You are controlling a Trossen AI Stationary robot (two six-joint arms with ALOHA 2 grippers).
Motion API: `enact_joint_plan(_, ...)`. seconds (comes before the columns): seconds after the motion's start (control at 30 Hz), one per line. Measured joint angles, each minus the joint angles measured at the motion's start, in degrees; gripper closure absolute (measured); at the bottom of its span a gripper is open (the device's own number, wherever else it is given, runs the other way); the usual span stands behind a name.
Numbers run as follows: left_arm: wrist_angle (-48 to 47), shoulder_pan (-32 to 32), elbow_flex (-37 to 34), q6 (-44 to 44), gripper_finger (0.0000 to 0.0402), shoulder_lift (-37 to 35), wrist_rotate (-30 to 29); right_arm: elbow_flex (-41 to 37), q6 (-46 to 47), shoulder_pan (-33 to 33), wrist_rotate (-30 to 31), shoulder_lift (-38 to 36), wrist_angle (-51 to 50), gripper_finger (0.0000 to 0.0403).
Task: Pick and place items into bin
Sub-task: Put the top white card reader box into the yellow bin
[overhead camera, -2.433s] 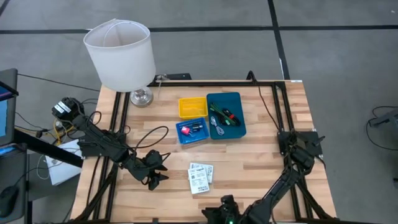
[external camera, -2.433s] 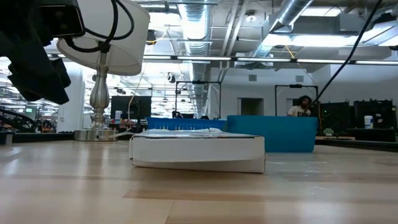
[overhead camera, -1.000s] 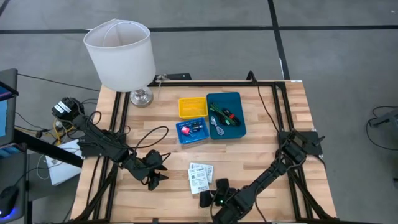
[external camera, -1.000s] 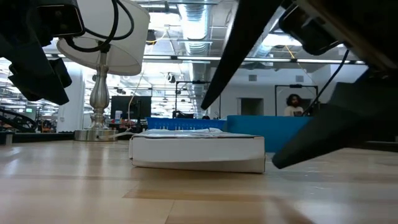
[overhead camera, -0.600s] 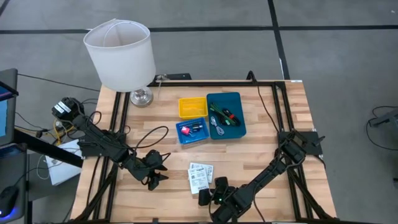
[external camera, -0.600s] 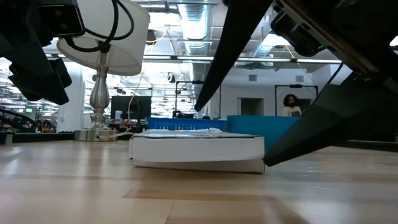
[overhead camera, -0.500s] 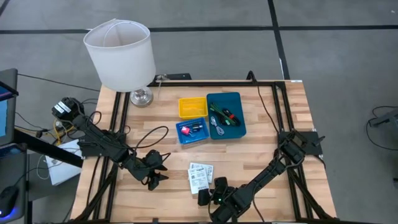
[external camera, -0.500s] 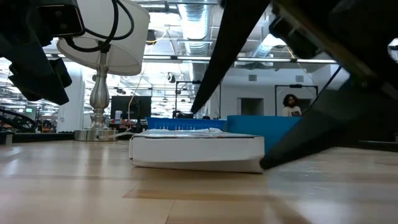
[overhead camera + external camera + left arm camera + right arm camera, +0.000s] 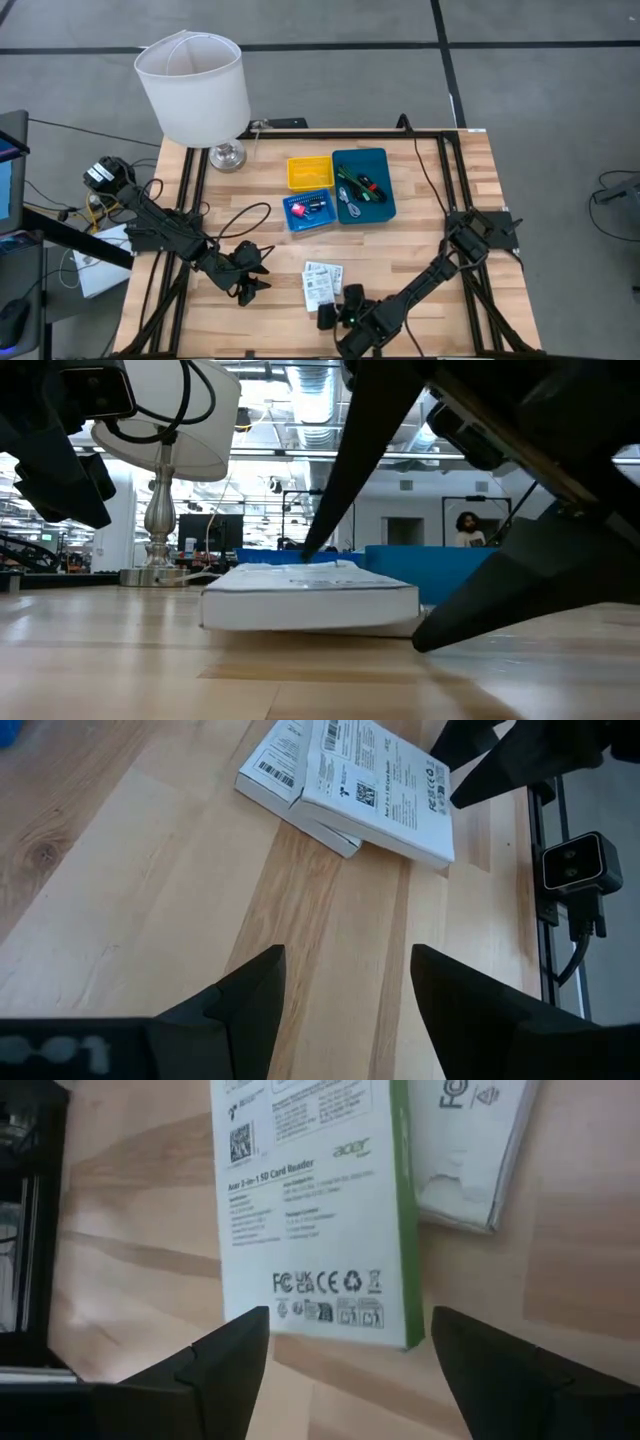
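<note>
Tabletop: right pincer (image 9: 334, 306) open, at packet (image 9: 321, 290).

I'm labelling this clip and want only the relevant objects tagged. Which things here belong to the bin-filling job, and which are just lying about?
Part of the job:
- white boxes, on the table
- yellow tray
- small blue tray
- teal tray
- right gripper, fingers open at the boxes
- left gripper, open, waiting

Lying about:
- lamp
- loose black cable

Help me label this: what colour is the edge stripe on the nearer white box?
Green, along one long edge of the white box; clearest in the right wrist view.
</note>
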Motion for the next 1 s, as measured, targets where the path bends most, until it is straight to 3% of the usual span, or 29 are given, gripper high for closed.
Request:
enact_joint_plan(0.43,0.0,0.0,0.0,0.4,0.0197,0.0,0.0,0.0,-2.9,-2.2,-0.1,0.0,1.5,0.0130)
enact_joint_plan(0.57,0.0,0.0,0.0,0.9,0.0197,0.0,0.0,0.0,-2.9,-2.3,-0.2,0.0,2.3,0.0146)
enact_joint_plan(0.73,-0.2,0.0,0.0,1.3,0.0197,0.0,0.0,0.0,-2.9,-2.1,-0.3,0.0,2.3,0.0208)
enact_joint_plan(1.0,-0.2,0.0,0.0,1.7,0.0197,0.0,0.0,0.1,-2.9,-2.1,0.1,0.0,2.6,0.0371)
